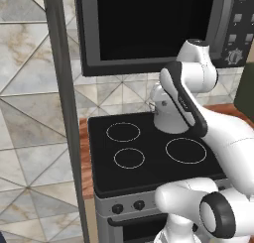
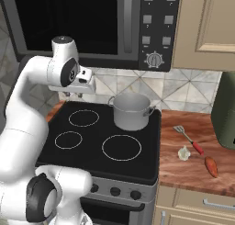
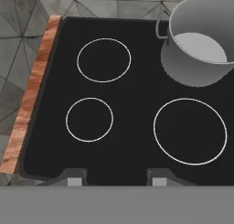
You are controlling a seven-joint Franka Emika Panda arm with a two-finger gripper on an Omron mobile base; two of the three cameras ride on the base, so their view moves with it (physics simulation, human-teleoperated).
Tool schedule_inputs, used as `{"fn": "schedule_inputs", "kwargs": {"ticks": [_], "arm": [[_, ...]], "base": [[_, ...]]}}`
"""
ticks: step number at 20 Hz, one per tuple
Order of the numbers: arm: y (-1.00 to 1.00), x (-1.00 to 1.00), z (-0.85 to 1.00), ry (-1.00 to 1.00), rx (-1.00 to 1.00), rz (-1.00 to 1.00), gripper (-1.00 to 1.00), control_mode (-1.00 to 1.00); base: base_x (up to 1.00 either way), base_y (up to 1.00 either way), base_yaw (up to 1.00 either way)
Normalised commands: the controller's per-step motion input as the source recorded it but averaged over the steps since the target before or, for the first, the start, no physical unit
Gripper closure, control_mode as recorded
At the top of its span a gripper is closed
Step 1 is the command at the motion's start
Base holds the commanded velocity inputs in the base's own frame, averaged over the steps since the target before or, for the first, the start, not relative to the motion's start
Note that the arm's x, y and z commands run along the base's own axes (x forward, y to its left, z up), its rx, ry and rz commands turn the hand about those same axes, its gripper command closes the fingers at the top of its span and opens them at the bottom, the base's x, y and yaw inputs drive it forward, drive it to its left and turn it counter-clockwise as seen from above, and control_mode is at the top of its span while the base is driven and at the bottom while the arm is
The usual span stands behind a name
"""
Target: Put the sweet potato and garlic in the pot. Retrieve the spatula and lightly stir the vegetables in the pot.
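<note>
Sweet potato [image 2: 211, 166] lies on the wooden counter [image 2: 193, 173] right of the stove, near the front edge, well apart from the pot [image 2: 131, 110]. Garlic [image 2: 184, 153] sits just beside it to the left. Spatula [image 2: 188, 139] lies between the two and the wall, red handle toward the potato, slotted head toward the stove. All three look laid out as a pick-up row within reach of the cooktop.

Pot stands upright on the rear right of the cooktop [image 2: 98, 141]. Hand view looks into it: inside bare, grey bottom visible, nothing loaded. Judgement: no part of the task is done yet; first step is a reach right, to the counter.

Gripper [image 3: 114, 176] hangs high over the left half of the cooktop, pointing down. In the hand view the two fingertips [image 3: 73, 177] rise at the bottom edge with black glass between them. Jaws stand apart, a moderate gap, nothing between them, nothing touched. Right base view puts the hand above the rear left ring [image 2: 84, 118], left of the pot, well clear of its rim. Arm is folded back on itself, so a wide swing right is called for, and it must clear the pot.
</note>
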Motion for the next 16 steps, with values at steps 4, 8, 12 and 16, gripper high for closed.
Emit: {"fn": "schedule_inputs", "kwargs": {"ticks": [4,8,12,16], "arm": [[-0.01,-0.33,-0.02,-0.10,0.00,0.02,-1.00,-1.00],[-0.20,-0.72,-0.09,-0.23,0.01,0.00,-1.00,-1.00],[-0.48,-0.65,-0.11,-0.12,0.08,-0.04,-1.00,-1.00],[-0.73,-0.38,-0.10,0.00,0.07,0.00,-1.00,-1.00]], "base": [[0.00,0.00,0.00],[0.00,0.00,0.00],[0.00,0.00,0.00],[0.00,0.00,0.00]]}}
